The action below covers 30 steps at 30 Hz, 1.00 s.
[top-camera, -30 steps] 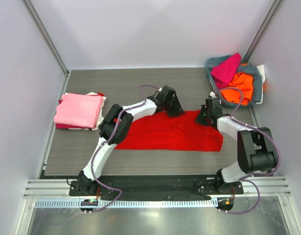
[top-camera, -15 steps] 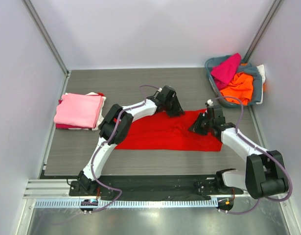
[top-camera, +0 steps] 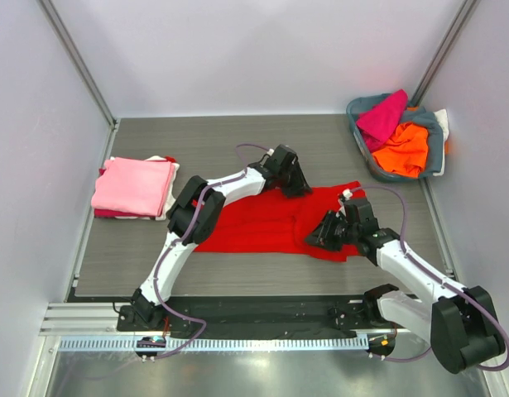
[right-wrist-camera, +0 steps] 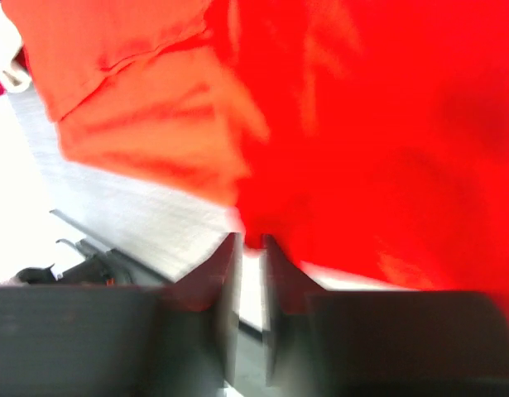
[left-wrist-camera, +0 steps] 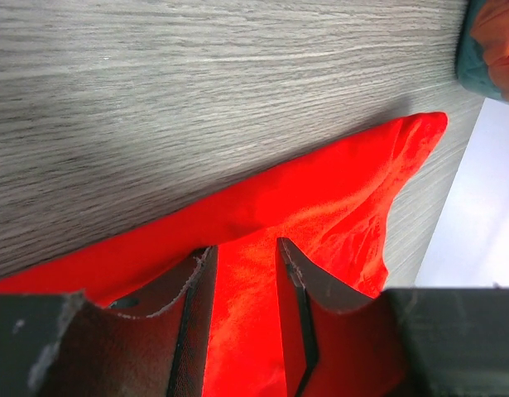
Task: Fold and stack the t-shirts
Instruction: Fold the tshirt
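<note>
A bright red t-shirt (top-camera: 254,223) lies spread across the middle of the table, its right end folded back toward the left. My left gripper (top-camera: 297,188) rests on the shirt's far edge, jaws apart, with flat red cloth (left-wrist-camera: 337,198) showing between the fingers (left-wrist-camera: 244,246). My right gripper (top-camera: 314,238) hovers over the folded-over right part. In the blurred right wrist view its jaws (right-wrist-camera: 250,240) stand a narrow gap apart, the red cloth's edge (right-wrist-camera: 362,165) at their tips and nothing in the gap. A folded pink t-shirt (top-camera: 134,186) tops a stack at the left.
A grey-blue basket (top-camera: 437,147) stands at the back right corner, holding a magenta shirt (top-camera: 382,116), an orange one (top-camera: 400,149) and some white cloth (top-camera: 442,120). Walls close in on the table's left, back and right. A metal rail (top-camera: 262,316) runs along the near edge.
My right gripper has swept left and toward me from the shirt's right end, dragging that end over onto the shirt, and its jaws have parted slightly. The left arm has stayed put.
</note>
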Tool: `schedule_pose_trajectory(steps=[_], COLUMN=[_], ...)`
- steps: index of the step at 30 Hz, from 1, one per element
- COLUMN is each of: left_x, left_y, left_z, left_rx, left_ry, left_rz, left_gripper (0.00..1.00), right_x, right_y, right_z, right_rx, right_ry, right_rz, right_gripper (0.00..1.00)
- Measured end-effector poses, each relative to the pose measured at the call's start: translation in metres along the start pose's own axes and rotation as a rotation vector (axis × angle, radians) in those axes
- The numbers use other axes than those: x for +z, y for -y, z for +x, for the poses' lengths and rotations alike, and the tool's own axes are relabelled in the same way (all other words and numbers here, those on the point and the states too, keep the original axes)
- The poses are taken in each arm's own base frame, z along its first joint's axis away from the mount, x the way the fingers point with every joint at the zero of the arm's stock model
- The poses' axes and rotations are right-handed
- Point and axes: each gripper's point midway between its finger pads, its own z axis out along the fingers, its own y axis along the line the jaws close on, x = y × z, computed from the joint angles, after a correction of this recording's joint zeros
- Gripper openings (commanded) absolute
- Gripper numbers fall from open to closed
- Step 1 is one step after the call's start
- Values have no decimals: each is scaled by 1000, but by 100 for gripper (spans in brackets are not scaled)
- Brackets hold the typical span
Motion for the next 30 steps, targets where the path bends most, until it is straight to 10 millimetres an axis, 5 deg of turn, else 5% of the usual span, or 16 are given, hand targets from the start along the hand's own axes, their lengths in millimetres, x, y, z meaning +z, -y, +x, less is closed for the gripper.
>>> schedule_pose_trajectory(steps=[3, 7, 11, 16, 21, 26, 30], left_x=[0, 0, -3, -19, -58, -109, -124], left_y=[0, 0, 0, 1, 26, 66, 74], left_z=[0, 0, 0, 2, -8, -16, 0], left_rx=[1, 0, 19, 52, 103, 142, 166], left_ry=[2, 1, 1, -6, 38, 100, 90], left_rz=[0, 0, -1, -18, 15, 97, 119], left_gripper=[36, 36, 37, 38, 39, 38, 38], right_x=[0, -2, -11, -22, -27, -23, -18], right_y=[-8, -11, -11, -9, 15, 40, 60], right_z=[10, 12, -1, -32, -46, -47, -37], right_rx=[16, 16, -5, -35, -35, -15, 13], right_ry=[-37, -43, 24, 162, 247, 251, 206], right_rz=[-27, -34, 8, 93, 227, 348, 437], right_gripper=[56, 57, 49, 24, 1, 1, 1])
